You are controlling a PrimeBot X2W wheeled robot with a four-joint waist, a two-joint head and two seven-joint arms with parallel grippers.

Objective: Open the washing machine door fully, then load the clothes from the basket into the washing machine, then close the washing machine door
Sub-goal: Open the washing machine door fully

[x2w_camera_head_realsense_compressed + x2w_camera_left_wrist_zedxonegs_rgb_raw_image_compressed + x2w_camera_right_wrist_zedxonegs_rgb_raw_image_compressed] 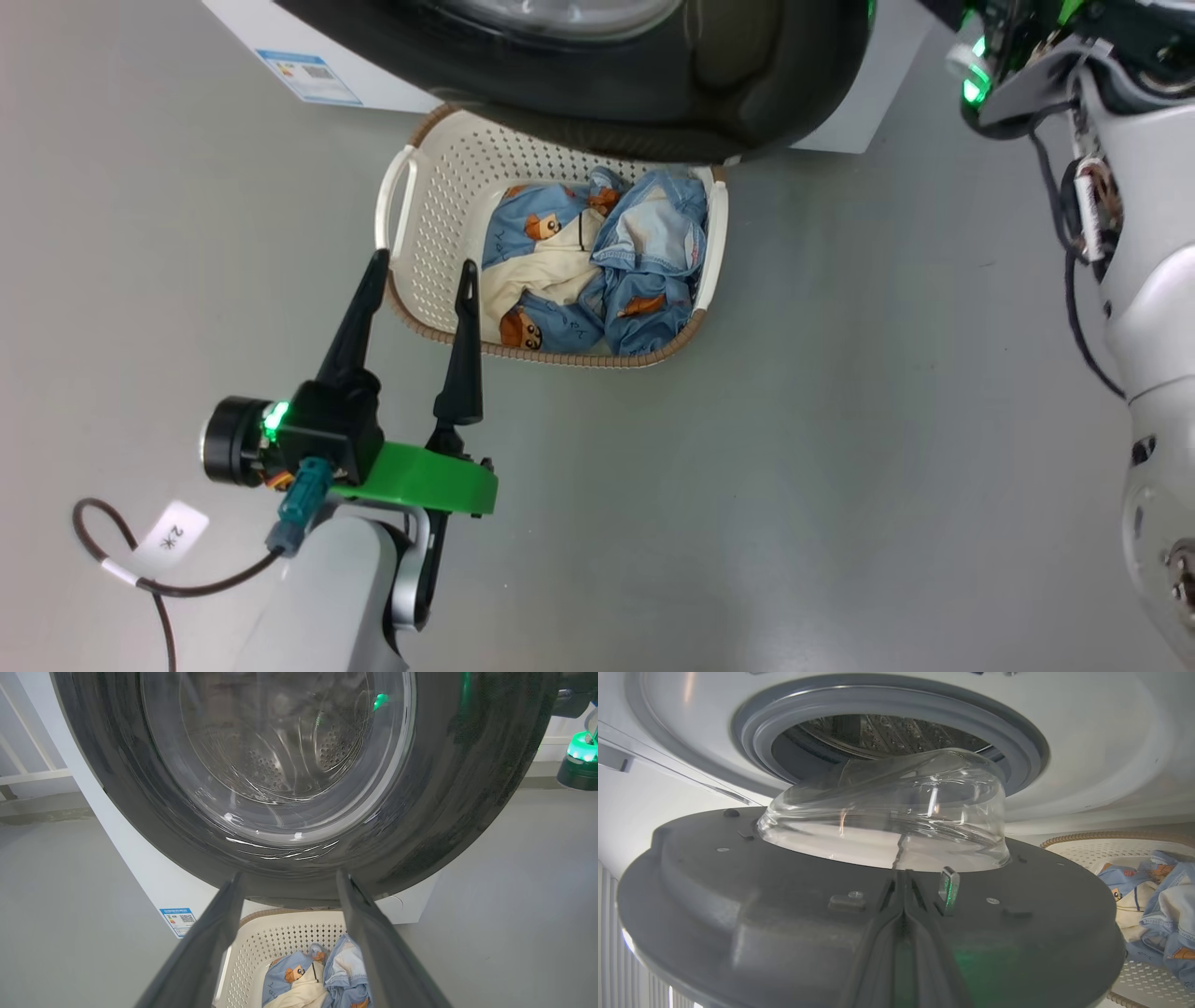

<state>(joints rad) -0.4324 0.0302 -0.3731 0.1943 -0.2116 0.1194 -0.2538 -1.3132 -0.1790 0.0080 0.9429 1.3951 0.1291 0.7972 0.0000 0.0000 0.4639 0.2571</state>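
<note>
The washing machine door (747,84) stands part open, its black rim hanging over the far end of the basket (439,187). The basket sits on the floor and holds the clothes (597,261), a blue bear-print bundle with cream parts. My left gripper (423,263) is open and empty, its tips over the basket's near left rim. In the left wrist view the left gripper (289,882) points at the door's (467,788) outer face. My right gripper (903,877) is shut, its tips against the door's grey inner face (714,914) below the glass bowl (887,816).
The washing machine (1087,742) shows its grey-blue gasket (752,732) and steel drum (878,737) behind the door. A blue-white label (308,75) marks its lower front. My right arm (1148,233) runs down the right side. Grey floor (794,467) surrounds the basket.
</note>
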